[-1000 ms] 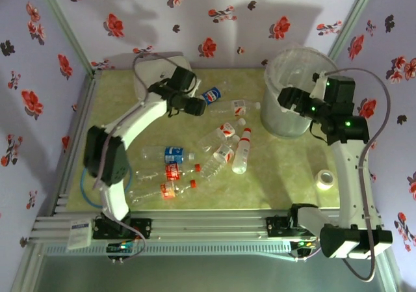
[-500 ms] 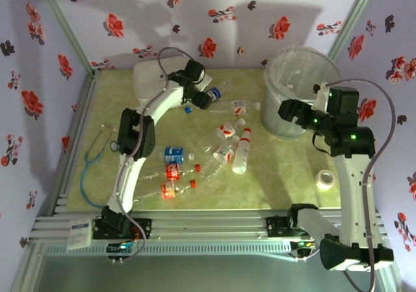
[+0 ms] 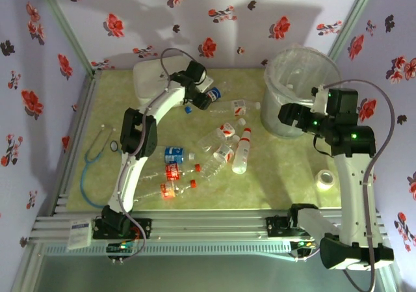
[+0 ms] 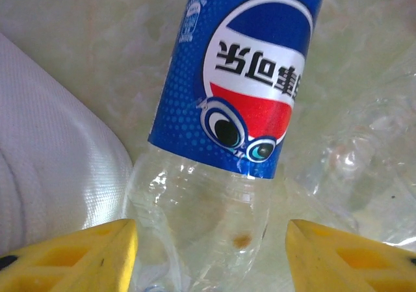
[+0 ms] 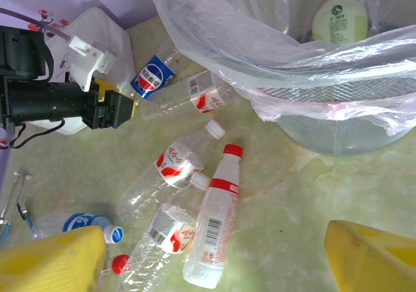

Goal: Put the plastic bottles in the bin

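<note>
Nearest the arm bases, a pair of red-labelled bottles (image 3: 170, 172) is lying flat, long axes running left to right. Just beyond them a blue-labelled bottle (image 3: 172, 155) is lying the same way, its cap to the right. To its right a white bottle with a red cap (image 3: 240, 152) is lying with its long axis near to far, cap pointing at the far side. The right gripper (image 3: 287, 114) is hovering above the table beside the bin (image 3: 279, 61). In its wrist view its 2 yellow fingers (image 5: 52, 259) are spread wide with nothing between them.

Farther back, the Pepsi bottle (image 4: 240, 110) is lying on its side on the table, just beside the white box (image 4: 45, 175). Its long axis is running straight away from the left gripper (image 4: 211, 259) and slanting toward the far right in the top view. That gripper is standing partly open, 1 fingertip on each side of the bottle's clear end. It is straddling the bottle without clamping it.

At the far right the bin, lined with a plastic bag, is holding 1 bottle with a pale green label (image 5: 338, 12).
</note>
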Controlling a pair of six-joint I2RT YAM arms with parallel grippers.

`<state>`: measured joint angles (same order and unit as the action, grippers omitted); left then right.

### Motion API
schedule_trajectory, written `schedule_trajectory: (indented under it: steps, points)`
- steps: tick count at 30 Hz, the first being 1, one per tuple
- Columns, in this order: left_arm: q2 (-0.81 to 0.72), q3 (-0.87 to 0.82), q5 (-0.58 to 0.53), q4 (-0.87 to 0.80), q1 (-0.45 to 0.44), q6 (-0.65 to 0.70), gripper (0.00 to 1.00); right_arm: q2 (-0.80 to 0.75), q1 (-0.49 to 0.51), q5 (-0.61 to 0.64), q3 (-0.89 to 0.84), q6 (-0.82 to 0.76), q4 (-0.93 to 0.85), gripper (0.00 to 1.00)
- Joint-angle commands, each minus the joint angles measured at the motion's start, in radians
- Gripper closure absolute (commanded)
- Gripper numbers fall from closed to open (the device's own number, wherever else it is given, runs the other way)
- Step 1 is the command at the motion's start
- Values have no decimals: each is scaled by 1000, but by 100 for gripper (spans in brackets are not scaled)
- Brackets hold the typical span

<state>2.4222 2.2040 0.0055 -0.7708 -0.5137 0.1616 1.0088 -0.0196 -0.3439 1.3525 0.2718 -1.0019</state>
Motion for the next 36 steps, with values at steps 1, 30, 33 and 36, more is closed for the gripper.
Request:
schedule_trajectory:
  steps: [1, 30, 33, 36]
  points:
    - [34, -19, 13, -57, 10, 8, 40, -5, 6, 18, 10, -24, -12, 12]
    - [-321, -222, -59, -9, 1, -96, 52, -8, 161, -68, 65, 189, 280, 14]
    - [-486, -422, -30, 95, 0, -186, 52, 16, 284, -21, 40, 244, 407, 14]
    - [-657, -621, 40, 208, -2, -349, 52, 64, 383, 11, 4, 300, 517, 14]
